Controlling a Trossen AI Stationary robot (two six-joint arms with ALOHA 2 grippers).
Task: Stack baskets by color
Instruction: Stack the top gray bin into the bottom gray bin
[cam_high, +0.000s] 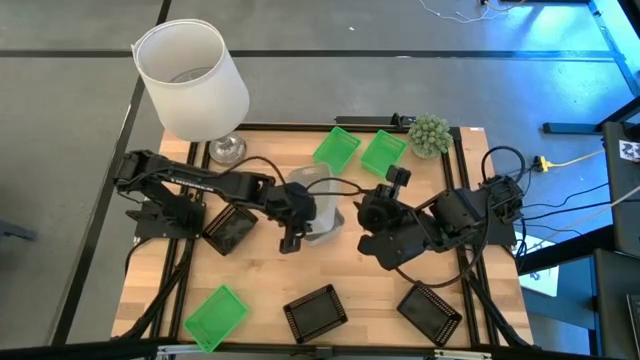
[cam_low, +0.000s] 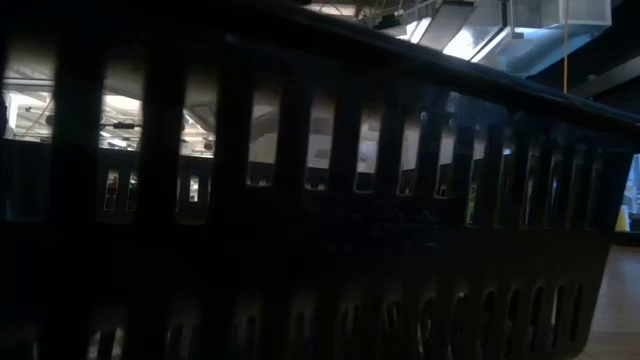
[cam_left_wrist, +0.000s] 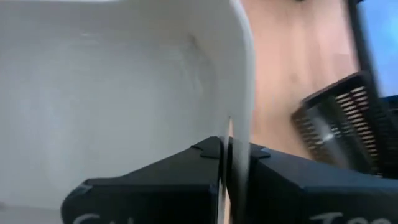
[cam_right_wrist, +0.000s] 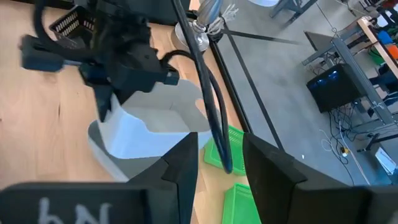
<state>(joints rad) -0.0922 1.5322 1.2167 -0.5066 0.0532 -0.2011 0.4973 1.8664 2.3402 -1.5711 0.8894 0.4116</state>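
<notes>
At mid-table your left gripper is clamped on the rim of a grey-white basket — held tilted. Your right gripper hovers beside it, fingers apart, empty. No writing reads clearly.

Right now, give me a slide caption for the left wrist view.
Left gripper shut on the rim of a translucent grey-white plastic basket, a black mesh basket beyond on the wooden table.
</notes>
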